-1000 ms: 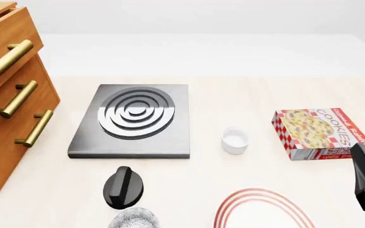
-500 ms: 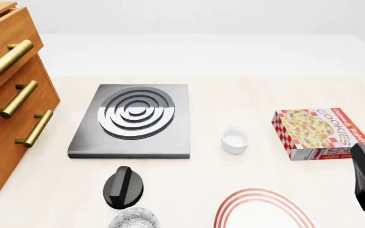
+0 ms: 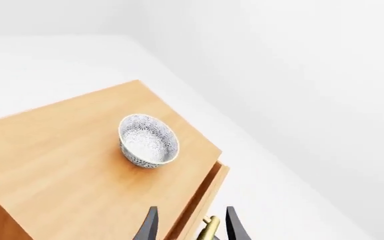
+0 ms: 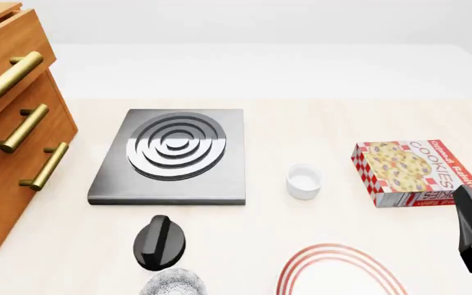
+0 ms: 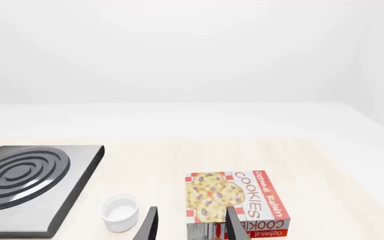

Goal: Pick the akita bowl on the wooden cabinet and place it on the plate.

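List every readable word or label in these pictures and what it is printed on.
"COOKIES": large letters on the cookie box, top face and side.
"Oatmeal Raisin": smaller letters beside it on the same box.
Small print and barcode on the box's end: too small to read.
Nothing else carries text.

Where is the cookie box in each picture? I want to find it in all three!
Front view: the cookie box lies flat at the table's right side, right of the small white cup.
Right wrist view: the box sits near the bottom middle, just beyond the gripper's fingertips.
Left wrist view: not in it; that picture shows only the speckled bowl on the wooden cabinet.
Shared landmark: the white cup beside the grey stove plate.
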